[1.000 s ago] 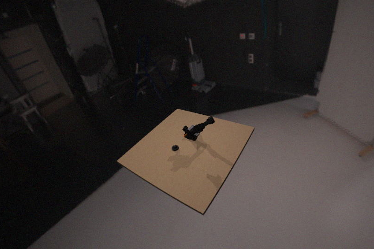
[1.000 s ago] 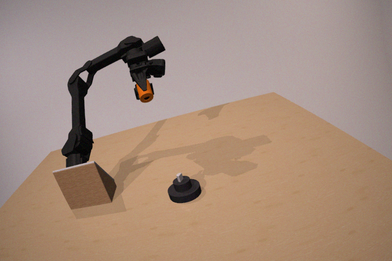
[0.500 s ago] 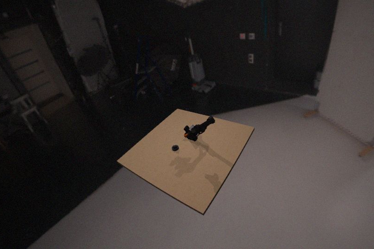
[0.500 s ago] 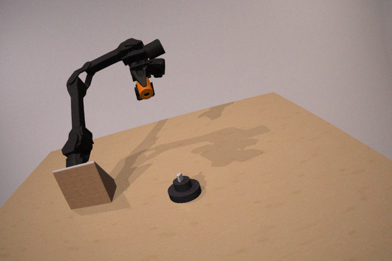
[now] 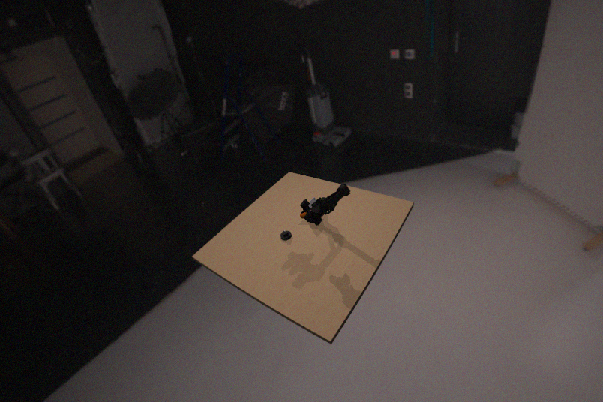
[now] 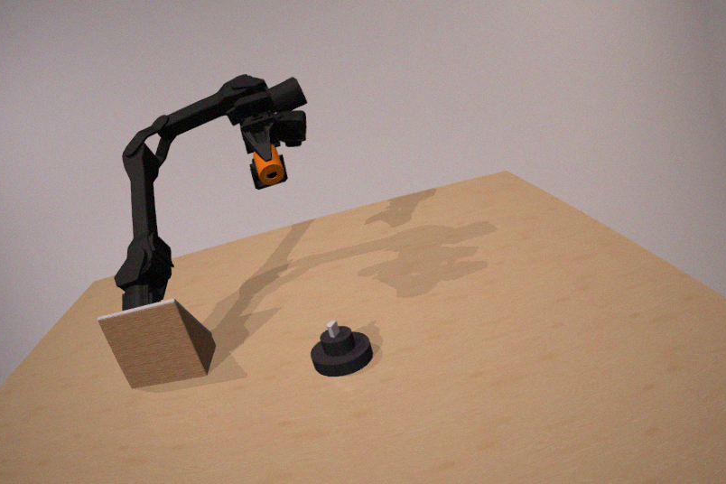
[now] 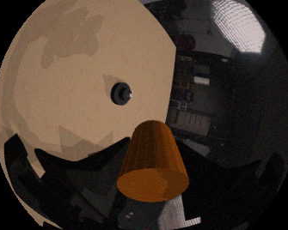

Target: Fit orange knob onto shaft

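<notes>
My gripper [image 6: 269,169] [image 5: 305,215] is shut on the orange knob [image 6: 269,166] [image 5: 302,214] [image 7: 153,163] and holds it high above the table, tilted so that the knob's underside with its dark hole faces the exterior view. The black round pedestal [image 6: 341,356] [image 5: 286,235] [image 7: 121,93] stands on the wooden table [image 6: 546,341] [image 5: 274,283], with the short silver D-shaped shaft [image 6: 332,328] upright on top. The pedestal lies well below and to the front right of the knob in the exterior view. In the wrist view the pedestal shows small, above the knob.
A slanted wooden block [image 6: 153,344] stands in front of the arm's base at the left of the table. The table's edges drop off to a grey floor [image 5: 478,307].
</notes>
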Controlling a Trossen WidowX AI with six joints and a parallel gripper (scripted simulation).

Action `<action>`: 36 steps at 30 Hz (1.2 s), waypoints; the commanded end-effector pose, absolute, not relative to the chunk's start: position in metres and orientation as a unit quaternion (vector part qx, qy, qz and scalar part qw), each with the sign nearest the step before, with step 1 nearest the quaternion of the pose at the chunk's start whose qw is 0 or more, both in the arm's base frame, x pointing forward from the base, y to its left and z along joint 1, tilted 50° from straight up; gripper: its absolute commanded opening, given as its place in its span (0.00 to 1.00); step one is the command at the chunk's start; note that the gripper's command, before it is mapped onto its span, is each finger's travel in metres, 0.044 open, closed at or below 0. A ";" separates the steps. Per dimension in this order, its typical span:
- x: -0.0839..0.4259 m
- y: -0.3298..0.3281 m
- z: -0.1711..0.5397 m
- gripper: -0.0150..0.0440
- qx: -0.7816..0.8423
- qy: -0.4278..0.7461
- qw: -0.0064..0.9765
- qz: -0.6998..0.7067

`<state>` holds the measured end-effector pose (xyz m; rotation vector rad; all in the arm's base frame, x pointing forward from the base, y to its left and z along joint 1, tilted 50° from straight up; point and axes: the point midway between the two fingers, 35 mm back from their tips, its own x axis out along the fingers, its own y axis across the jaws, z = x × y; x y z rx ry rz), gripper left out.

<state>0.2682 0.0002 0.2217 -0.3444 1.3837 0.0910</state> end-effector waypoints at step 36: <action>0.266 0.013 0.198 0.25 -0.072 0.650 0.744 0.138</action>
